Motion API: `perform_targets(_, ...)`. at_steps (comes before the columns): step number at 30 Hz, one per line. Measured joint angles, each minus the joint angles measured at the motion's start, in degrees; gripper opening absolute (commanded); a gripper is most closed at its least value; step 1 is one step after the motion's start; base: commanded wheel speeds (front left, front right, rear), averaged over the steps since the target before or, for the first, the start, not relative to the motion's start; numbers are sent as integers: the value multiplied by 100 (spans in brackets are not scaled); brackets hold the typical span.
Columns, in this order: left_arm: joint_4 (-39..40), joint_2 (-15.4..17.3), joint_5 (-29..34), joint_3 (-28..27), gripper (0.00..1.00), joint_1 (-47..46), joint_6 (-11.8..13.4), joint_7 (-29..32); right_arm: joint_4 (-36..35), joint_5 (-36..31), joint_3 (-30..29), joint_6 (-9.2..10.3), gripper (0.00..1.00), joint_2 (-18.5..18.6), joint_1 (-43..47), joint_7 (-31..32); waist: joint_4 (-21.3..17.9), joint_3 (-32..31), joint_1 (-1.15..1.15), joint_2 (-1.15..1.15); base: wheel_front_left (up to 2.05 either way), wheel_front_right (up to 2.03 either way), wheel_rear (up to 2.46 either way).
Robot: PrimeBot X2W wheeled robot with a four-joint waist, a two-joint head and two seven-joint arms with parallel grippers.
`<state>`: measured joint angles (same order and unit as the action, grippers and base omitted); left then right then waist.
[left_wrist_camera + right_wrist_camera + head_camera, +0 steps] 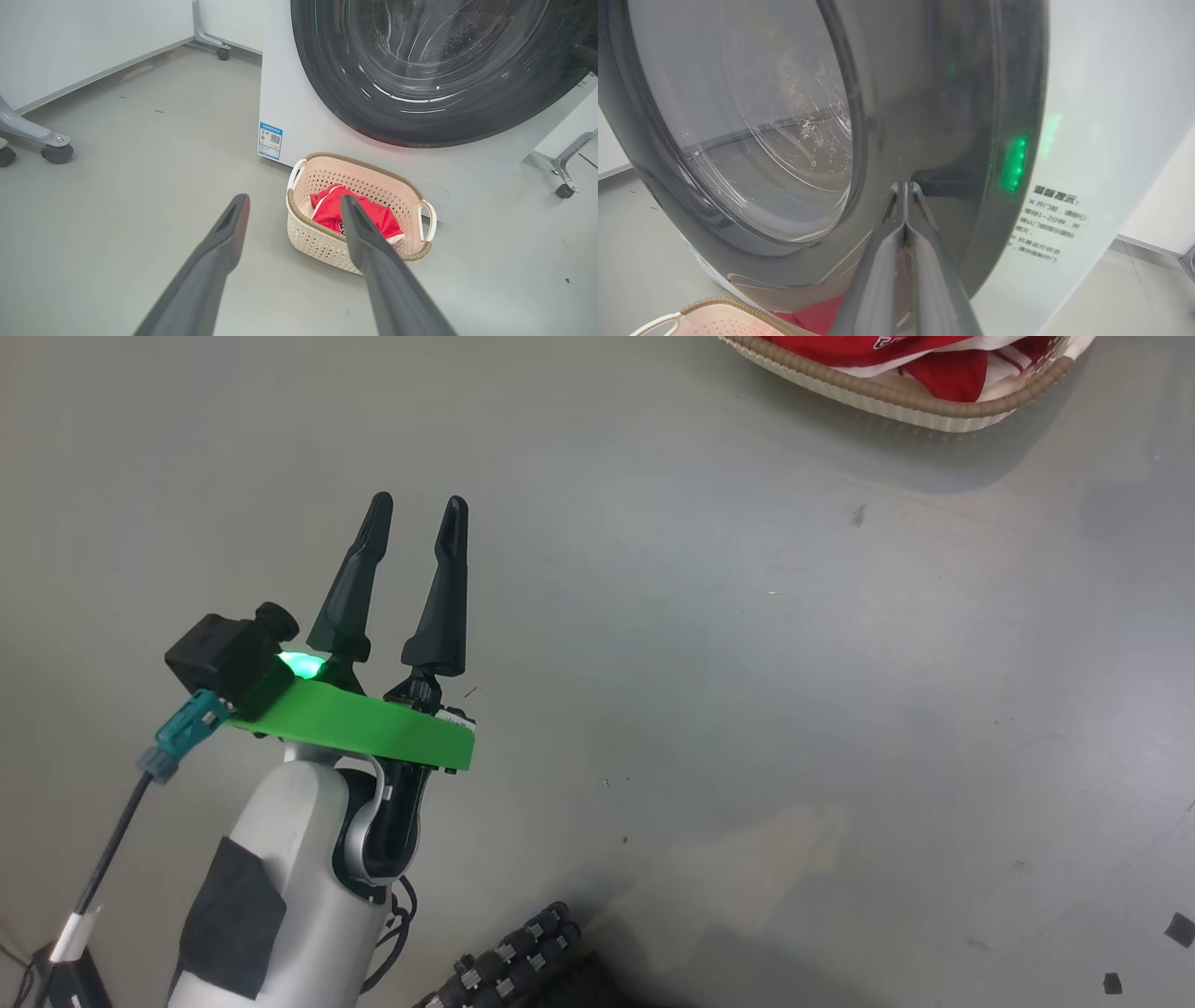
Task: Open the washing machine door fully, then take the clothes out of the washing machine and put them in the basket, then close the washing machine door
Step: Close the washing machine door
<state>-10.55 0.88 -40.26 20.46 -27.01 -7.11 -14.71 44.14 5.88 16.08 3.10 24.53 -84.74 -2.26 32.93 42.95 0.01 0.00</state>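
Clothes (327, 212) lie in basket (317, 242), centre of left wrist view, on floor (747, 663) just below washing machine door (420, 107) at upper right. Right gripper (903, 186): fingers pressed together, tips at door's black rim. Left gripper (418, 504): fingers apart, over floor.

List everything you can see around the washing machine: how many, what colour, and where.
washing machine: one, white, behind the basket
washing machine door: one, glossy black rim with clear glass, on the machine's front
blue label: one, low on the machine's front
warning sticker: one, black lettering, beside the door
basket: one, cream with brown rim, on the floor before the machine
clothes: red with white trim, count unclear, in the basket
castored legs: at least three, grey, around the floor's edges
floor: grey
left gripper: one, dark jaws open, empty, above the floor
right gripper: one, dark jaws shut, tips at the door's rim
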Motion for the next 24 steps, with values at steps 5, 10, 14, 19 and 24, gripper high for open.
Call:
perform_targets(5,-11,0,14,-77,100,-3,0,0,232,41,-1,-23,0,-51,531,-322,-45,-224,0,0,0,0,0)
perform_targets(10,-94,2,219,-158,100,-2,0,0,434,186,21,-122,0,-316,1137,-649,-136,-523,-1,0,0,0,0)
perform_targets(14,-183,90,324,-225,100,10,0,0,502,334,42,-266,0,-557,1516,-934,-250,-792,-1,0,0,0,0)
perform_targets(19,-220,272,419,-339,100,127,0,0,509,388,189,-459,0,-794,1964,-1117,-435,-1144,-1,0,0,0,0)
perform_targets(24,-307,437,459,-463,100,366,0,0,502,481,255,-605,0,-1037,2421,-1171,-654,-1501,-1,0,0,0,0)
